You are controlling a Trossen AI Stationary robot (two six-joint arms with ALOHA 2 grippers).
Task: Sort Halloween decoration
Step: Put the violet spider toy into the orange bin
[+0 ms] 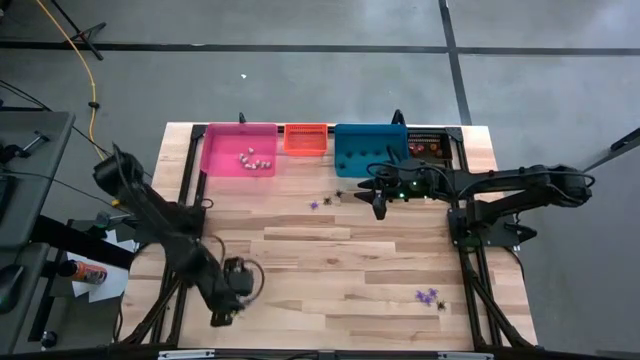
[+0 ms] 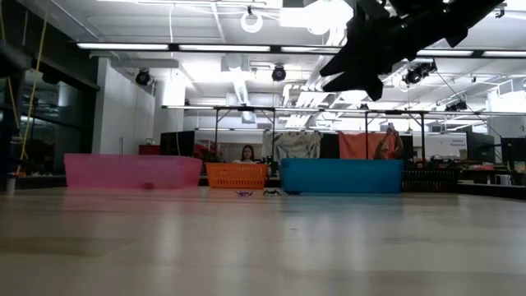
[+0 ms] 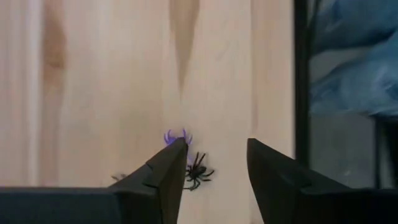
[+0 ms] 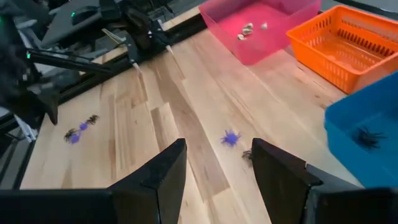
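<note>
L gripper [image 3: 214,180] released, jaws apart, low over the wood table [image 3: 93,93] nr its edge. Black spider [image 3: 198,171] lies on the wood betw the fingertips, hard by one finger [image 3: 163,177]; purple spider [image 3: 176,136] just past that same tip.

R gripper [image 1: 380,205] also parted, nothing held, raised just in front of blue bin [image 1: 368,147]. Purple spider [image 4: 231,137] ahead of its fingers on the table, dark trinket [image 4: 247,154] beside one finger. Black spider [image 4: 369,137] in blue bin. Pale trinkets [image 1: 255,159] in pink bin [image 1: 216,160]. Orange basket [image 1: 306,138] betw the two bins.
</note>
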